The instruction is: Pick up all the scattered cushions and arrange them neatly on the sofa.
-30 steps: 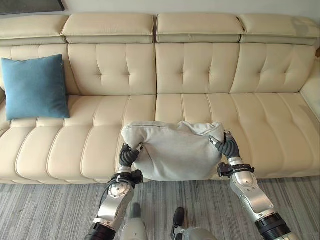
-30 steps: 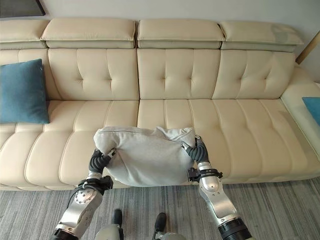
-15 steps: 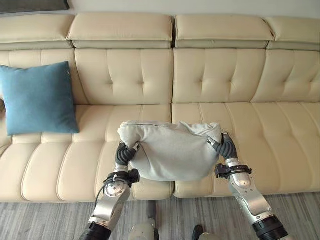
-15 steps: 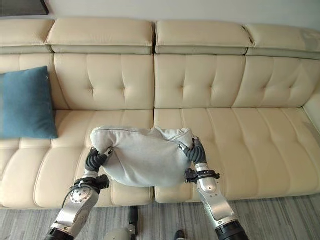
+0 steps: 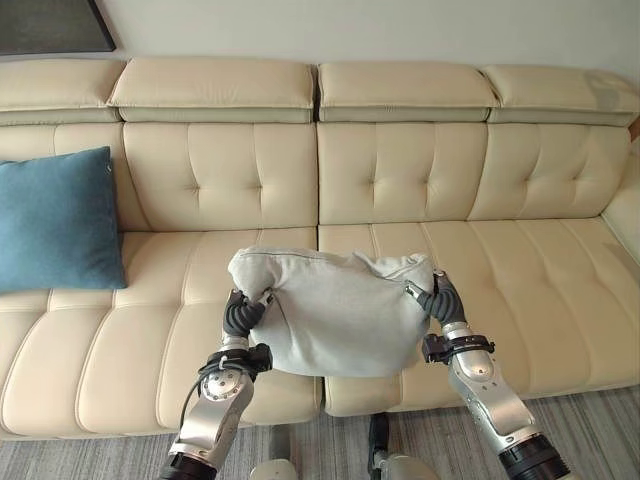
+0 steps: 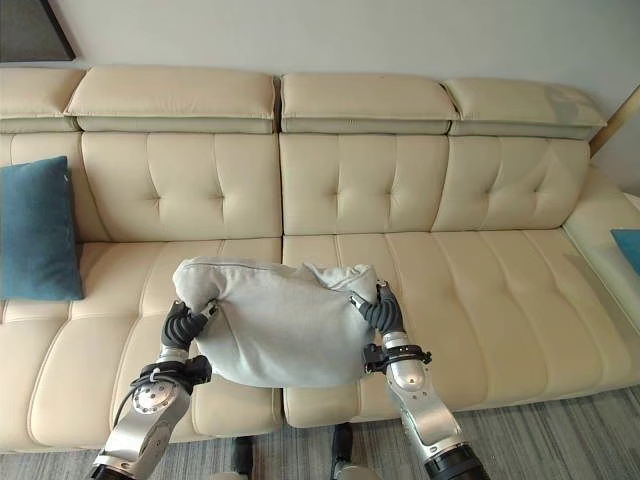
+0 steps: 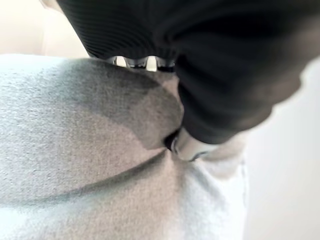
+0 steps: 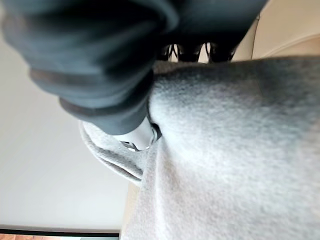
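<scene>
You have the grey cushion [image 5: 335, 312] pinched by its two ends, left hand [image 5: 241, 314] and right hand [image 5: 438, 298] both closed on its fabric, at lower centre above the sofa [image 5: 400, 180] seat. It sags (soft filling), so one end could slip. Since the earlier frame the view has shifted; the blue cushion [image 5: 55, 220] now sits further left.

Grey striped carpet [image 5: 90, 455] along sofa front. Pale wall [image 6: 300, 35] behind it. Dark framed panel [image 5: 50, 25] on wall, upper left corner.
</scene>
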`<state>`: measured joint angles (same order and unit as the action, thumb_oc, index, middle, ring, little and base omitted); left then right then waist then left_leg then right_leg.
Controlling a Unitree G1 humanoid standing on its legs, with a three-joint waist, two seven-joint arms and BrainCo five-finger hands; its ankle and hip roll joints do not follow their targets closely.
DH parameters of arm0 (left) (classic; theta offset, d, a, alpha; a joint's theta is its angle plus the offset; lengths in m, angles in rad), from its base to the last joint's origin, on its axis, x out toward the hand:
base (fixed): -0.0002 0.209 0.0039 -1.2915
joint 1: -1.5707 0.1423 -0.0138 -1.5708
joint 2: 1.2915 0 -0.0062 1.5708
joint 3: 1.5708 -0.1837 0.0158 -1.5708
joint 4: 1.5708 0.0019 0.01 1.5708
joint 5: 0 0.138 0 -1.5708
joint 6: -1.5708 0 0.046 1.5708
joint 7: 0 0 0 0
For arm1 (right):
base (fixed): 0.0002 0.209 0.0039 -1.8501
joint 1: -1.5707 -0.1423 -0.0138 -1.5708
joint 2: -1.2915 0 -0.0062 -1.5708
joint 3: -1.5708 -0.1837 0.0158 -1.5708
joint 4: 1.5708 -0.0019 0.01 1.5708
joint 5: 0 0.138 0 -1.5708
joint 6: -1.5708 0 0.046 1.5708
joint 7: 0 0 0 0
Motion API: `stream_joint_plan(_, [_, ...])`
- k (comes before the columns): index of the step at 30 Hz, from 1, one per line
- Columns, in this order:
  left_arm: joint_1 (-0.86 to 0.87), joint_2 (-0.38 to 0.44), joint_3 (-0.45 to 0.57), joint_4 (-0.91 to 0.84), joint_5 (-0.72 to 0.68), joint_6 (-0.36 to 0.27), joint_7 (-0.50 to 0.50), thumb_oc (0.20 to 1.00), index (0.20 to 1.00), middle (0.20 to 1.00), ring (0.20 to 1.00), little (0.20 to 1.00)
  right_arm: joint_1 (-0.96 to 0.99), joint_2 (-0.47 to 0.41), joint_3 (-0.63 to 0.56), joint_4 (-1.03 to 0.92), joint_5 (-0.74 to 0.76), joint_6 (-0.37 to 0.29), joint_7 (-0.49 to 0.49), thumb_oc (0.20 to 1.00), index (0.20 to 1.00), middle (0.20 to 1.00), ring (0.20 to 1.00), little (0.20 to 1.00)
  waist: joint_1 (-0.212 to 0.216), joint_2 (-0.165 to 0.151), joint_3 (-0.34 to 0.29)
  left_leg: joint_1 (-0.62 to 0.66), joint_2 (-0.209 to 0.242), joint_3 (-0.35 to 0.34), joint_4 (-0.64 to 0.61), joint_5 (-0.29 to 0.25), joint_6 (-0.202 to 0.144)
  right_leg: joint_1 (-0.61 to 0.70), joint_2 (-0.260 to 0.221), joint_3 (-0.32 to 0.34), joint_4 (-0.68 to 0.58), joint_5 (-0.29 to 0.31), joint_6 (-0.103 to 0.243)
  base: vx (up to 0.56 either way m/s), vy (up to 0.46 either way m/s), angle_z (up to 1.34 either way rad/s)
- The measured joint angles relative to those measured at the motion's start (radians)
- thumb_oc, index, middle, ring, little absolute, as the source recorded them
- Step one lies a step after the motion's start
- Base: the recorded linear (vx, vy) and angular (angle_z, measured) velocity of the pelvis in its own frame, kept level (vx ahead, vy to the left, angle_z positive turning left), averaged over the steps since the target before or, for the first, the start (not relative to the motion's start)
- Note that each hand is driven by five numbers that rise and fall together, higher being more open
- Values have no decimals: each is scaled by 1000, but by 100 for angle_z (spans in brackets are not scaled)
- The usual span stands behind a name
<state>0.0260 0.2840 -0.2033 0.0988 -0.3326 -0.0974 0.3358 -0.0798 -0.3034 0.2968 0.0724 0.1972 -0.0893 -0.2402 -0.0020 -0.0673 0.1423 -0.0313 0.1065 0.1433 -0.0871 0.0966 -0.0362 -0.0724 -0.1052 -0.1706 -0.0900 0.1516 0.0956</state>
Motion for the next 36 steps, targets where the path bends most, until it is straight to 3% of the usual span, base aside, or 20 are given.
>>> stream_joint_plan(2, [-1,-6,0,0,0,0,16,200,200,200,200,200,-20,-11,8,4,0,1,-12,200,200,200,200,200,0,5,-14,0,1,-1,0,1,-3,0,2,-2,0,1,-18,59,-3,6])
stream_joint_plan(15, [-148,29,9,8,3,1,99,200,200,200,200,200,-166,24,24,82,0,5,-75,200,200,200,200,200,11,11,-22,-5,-10,-24,6,9,-17,13,-10,-26,1,13,-19,45,11,7])
stream_joint_plan(25, [-234,39,-34,198,49,7,151,200,200,200,200,200,-224,70,85,224,2,12,-115,200,200,200,200,200,10,10,-41,-100,-8,-28,7,22,-20,-82,-7,-27,6,24,-29,4,7,0])
stream_joint_plan(32, [-515,95,-110,402,117,16,202,200,200,200,200,200,-476,75,95,407,3,9,-180,200,200,200,200,200,11,10,-40,-207,-8,-50,7,50,-28,-177,-5,-48,6,40,-35,-10,11,8])
stream_joint_plan(36, [-563,113,-113,418,130,16,218,200,200,200,200,200,-500,74,98,415,16,5,-197,200,200,200,200,200,10,10,-38,-217,-8,-49,7,55,-25,-188,-4,-49,6,44,-37,4,5,2])
